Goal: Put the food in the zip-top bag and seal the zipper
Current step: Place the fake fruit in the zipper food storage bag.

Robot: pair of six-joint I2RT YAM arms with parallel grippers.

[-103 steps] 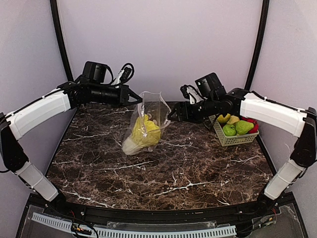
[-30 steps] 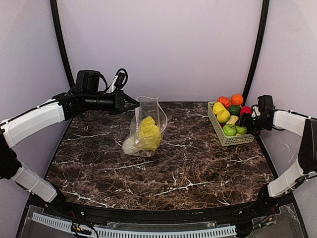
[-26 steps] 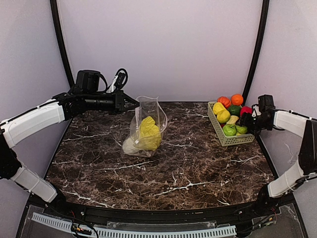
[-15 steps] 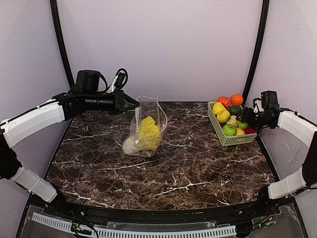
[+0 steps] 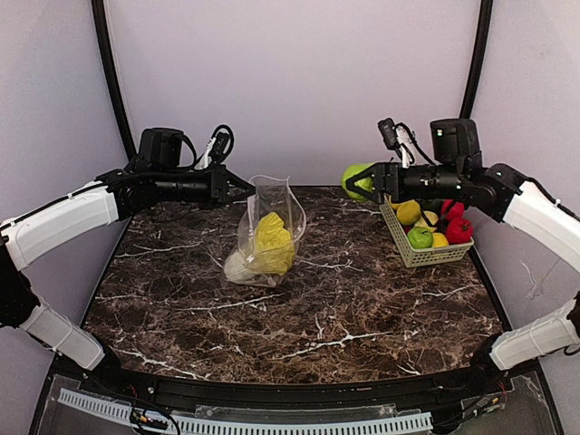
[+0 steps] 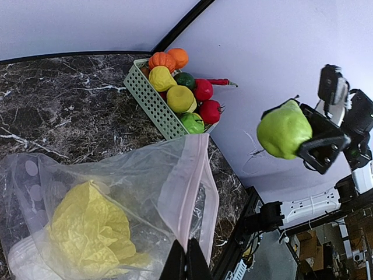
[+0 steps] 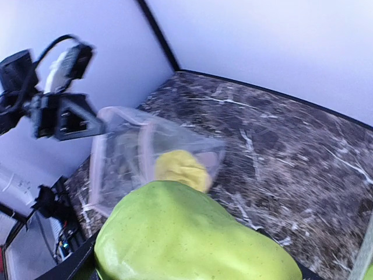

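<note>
On the worktop the zip-top bag stands, cabbage inside, its mouth edge pinched by the pressed-together left pincer, while the right pincer, at the basket a second ago, now clamps the green pear aloft between basket and bag, judged ready for loading.

Hidden, cropped and blurred

From the right wrist, the pear fills the lower frame, runs off its bottom edge and covers nearly all of the right fingers gripping it; the left arm beyond is blurred. The left fingers show only as a dark tip cut by the bottom edge, pinched on the zip-top bag; the cabbage loses only part of its white base there. At the counter's far right corner the right arm covers the basket's far end.
</note>
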